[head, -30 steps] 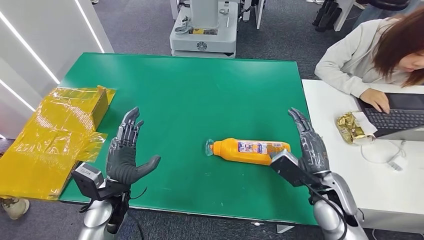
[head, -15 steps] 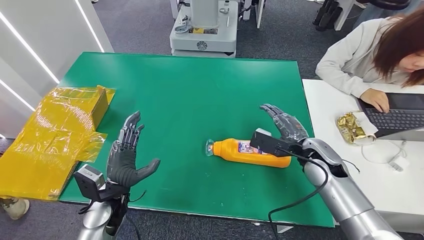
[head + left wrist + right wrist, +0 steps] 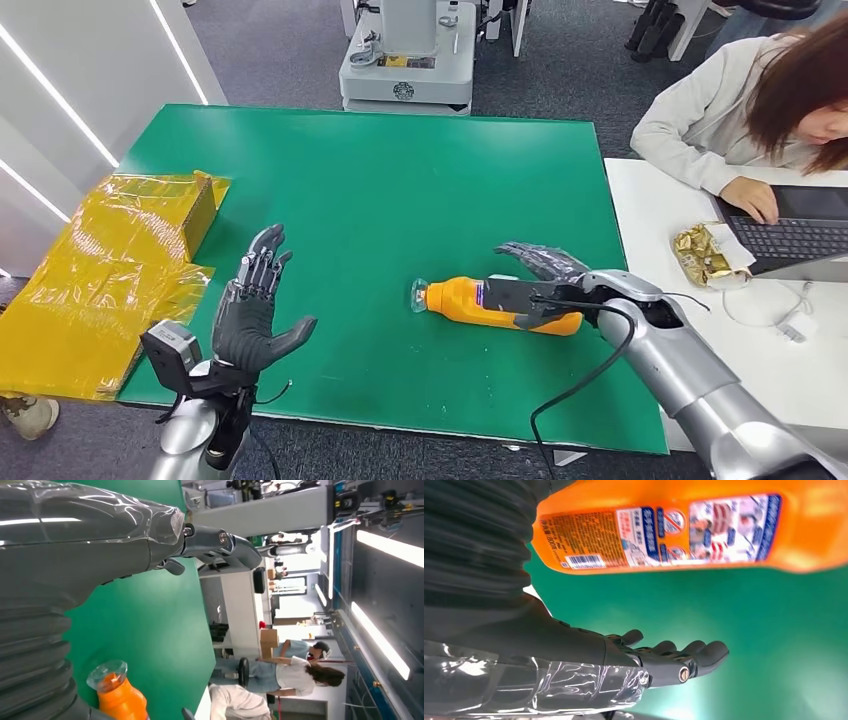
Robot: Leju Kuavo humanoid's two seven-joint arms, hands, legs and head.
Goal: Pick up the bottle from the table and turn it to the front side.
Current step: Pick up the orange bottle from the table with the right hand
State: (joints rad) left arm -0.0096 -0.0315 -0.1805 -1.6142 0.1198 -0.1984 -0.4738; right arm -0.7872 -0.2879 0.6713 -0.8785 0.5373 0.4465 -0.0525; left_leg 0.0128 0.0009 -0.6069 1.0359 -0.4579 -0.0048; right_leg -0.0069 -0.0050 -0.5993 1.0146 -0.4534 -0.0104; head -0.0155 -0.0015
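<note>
I am seeing the orange plastic bottle with a clear cap and a blue-and-white label lying on its side on the green worktop, toward the near right part, its cap pointing to the robot's left. My right hand is reaching over the bottle's far side, its fingers stretched out and apart, grasping nothing; in the right wrist view the bottle's label is sitting just beside the hand with green worktop showing between them, so I cannot say they are touching. My left hand is hovering over the near left part of the worktop, well apart from the bottle, palm upright with fingers released and spread. In the left wrist view the bottle's clear cap is showing beyond the thumb. A crumpled yellow plastic-wrapped box is resting at the worktop's left edge. A person in a pale grey top is typing on a laptop at the white desk alongside.
</note>
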